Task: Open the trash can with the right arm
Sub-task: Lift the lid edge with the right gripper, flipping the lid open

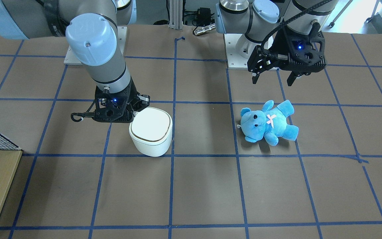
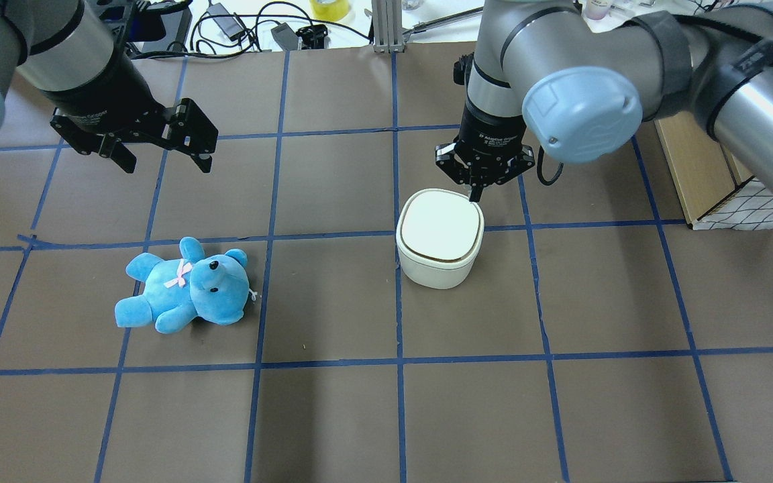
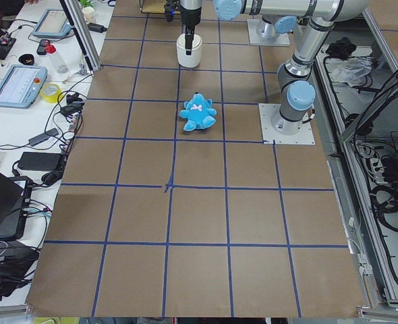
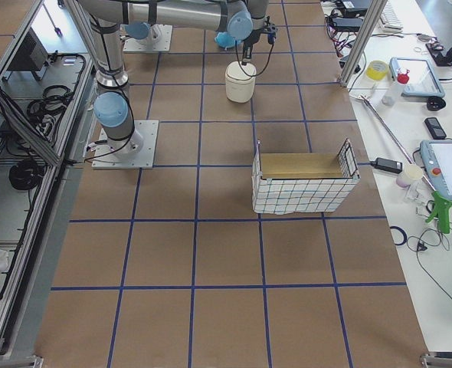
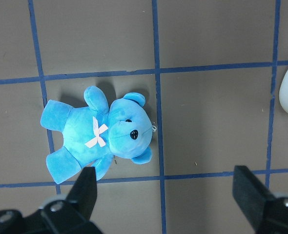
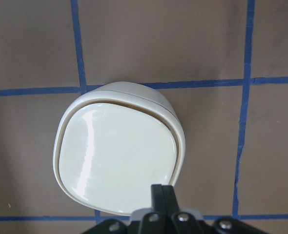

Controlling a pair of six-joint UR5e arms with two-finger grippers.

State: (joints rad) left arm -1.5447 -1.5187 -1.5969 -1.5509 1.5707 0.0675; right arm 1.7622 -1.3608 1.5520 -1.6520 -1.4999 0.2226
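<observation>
The white trash can stands near the table's middle with its lid flat and closed. It also shows in the front view and fills the right wrist view. My right gripper points straight down with its jaws shut and empty, its tips at the lid's far right corner; I cannot tell if they touch it. It also shows in the front view. My left gripper hangs open and empty above the table, behind the blue teddy bear, which lies on its back.
A wire-mesh basket with a wooden box stands at the table's right end. Benches with tablets, cables and tape rolls run along the far side. Blue tape lines grid the brown table.
</observation>
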